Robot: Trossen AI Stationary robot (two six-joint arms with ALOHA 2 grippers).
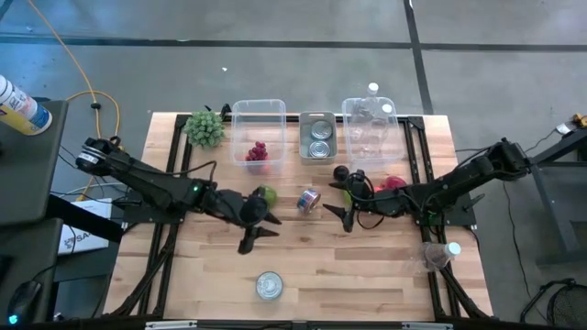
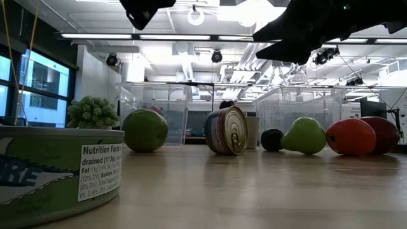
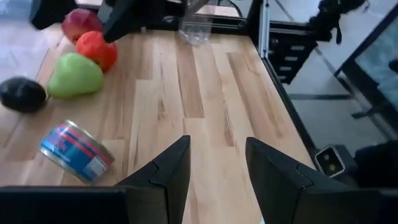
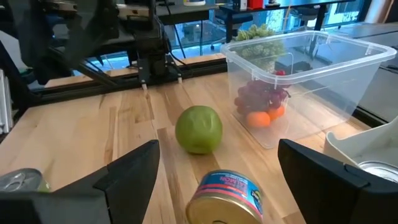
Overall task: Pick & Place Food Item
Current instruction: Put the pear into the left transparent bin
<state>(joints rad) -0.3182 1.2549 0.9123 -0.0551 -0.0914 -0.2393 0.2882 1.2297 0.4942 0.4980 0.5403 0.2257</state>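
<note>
Resting on the bench (image 1: 367,266) just beside the left hand (image 1: 260,231), the green apple (image 4: 199,129) is round, smooth and matte, with a slight dimple. That hand's fingers (image 3: 171,171) stand partly apart, holding nothing. Facing it, the right hand (image 1: 341,201) gapes wide and empty, a blue-labelled can (image 4: 225,197) directly before its fingers (image 4: 134,168).

In the low view the green-labelled tin (image 2: 57,172) is cut off by the left and bottom edges, and only the undersides of the two arms show at the top edge. The dark round fruit (image 3: 22,94) runs off the edge of the left wrist view, and the clear plastic bottle (image 3: 196,30) beyond it is partly hidden by the other arm. In the right wrist view the blue-labelled can (image 4: 227,196) is cropped at the bottom, and the small orange fruits (image 4: 260,118) inside the clear tub (image 4: 348,68) are visible through the plastic.
</note>
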